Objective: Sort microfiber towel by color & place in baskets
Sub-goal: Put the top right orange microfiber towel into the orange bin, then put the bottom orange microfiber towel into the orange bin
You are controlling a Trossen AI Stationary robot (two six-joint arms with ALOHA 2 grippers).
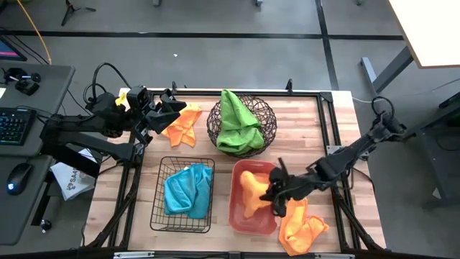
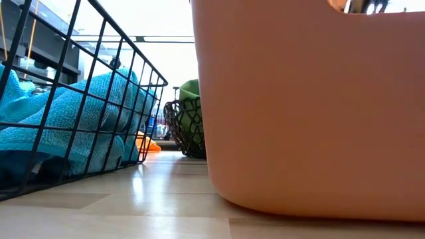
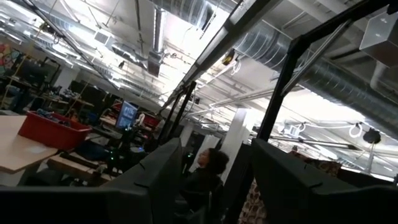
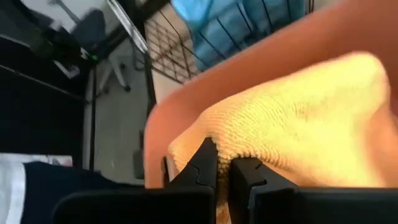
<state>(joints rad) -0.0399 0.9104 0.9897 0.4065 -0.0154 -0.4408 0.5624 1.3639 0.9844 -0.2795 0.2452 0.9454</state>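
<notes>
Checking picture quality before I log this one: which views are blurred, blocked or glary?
High view: evenly lit and sharp. Low view: the salmon-orange plastic tub fills the right side, soft and close, against a blown-out bright background. Left wrist view: aimed at ceiling lights, with glare. Right wrist view: the tub's edge and the background are blurred.

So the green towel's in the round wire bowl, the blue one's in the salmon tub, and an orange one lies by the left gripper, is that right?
Not quite. The blue towel is in the black wire-grid basket, not the salmon tub, which holds an orange towel; the high view shows it. The green towel in the round wire bowl and the orange one by the left gripper are right.
</notes>
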